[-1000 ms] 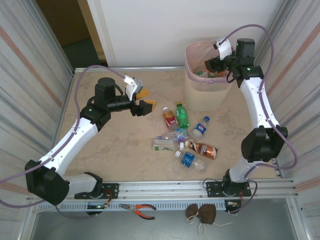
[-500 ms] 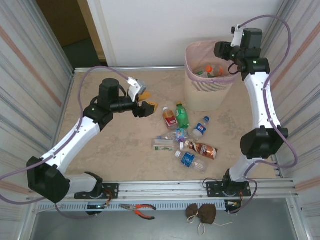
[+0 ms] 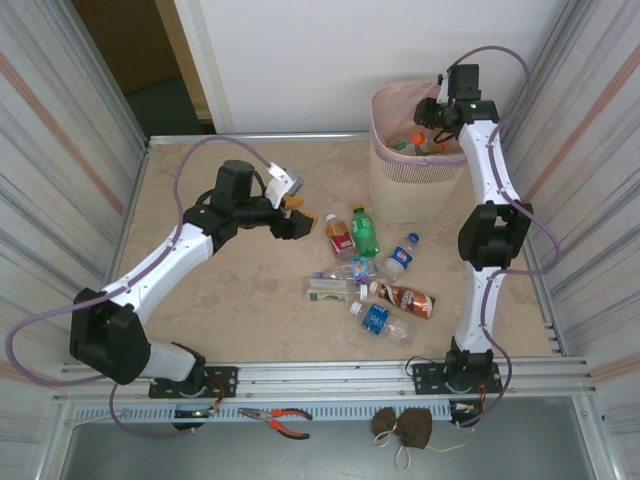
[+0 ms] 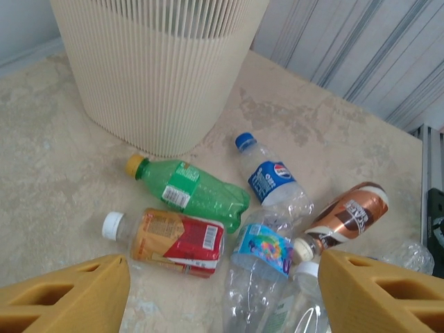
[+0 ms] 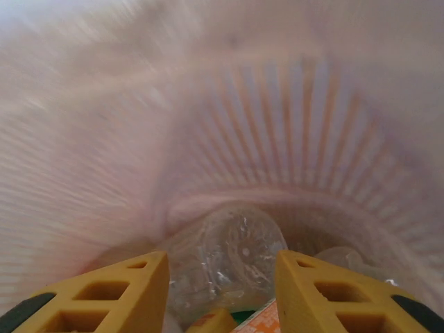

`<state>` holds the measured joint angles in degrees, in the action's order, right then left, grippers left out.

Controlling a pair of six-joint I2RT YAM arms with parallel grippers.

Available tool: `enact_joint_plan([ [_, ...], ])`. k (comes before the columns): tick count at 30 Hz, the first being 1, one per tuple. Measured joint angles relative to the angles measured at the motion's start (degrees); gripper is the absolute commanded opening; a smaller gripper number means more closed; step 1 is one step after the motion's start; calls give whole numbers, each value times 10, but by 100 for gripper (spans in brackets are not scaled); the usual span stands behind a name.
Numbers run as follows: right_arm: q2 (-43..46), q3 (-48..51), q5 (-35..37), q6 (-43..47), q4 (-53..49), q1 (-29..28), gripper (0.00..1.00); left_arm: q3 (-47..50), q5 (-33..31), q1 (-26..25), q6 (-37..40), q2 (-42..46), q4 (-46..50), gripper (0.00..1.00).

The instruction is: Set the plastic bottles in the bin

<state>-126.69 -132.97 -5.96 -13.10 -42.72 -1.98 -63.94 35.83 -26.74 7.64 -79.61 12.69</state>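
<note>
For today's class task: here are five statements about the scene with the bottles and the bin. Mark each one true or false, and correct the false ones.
1. The green bottle lies on its side on the table. True.
2. The left gripper holds a bottle. False: its jaws stand open with nothing between them.
3. The right gripper is over the bin. True.
4. The pliers lie next to the green bottle. False: they lie beyond the table's near edge, well away from it.
5. The bin has nothing in it. False: a clear bottle lies at the bottom.
</note>
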Motion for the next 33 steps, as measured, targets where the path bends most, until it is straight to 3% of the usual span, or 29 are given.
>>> enact_joint_plan([
  [8, -16, -12, -3, -2, -11, -3, 39, 0, 2, 0, 42, -6, 30, 72],
  [16, 19, -12, -7, -7, -34, -3, 45, 0, -10, -27, 162, -24, 97, 75],
  [25, 170, 30, -24, -15, -33, -3, 48, 0, -65, -112, 314, -73, 165, 80],
  [33, 322, 188, -31, -16, 7, 0, 49, 0, -135, -170, 372, -141, 192, 80],
])
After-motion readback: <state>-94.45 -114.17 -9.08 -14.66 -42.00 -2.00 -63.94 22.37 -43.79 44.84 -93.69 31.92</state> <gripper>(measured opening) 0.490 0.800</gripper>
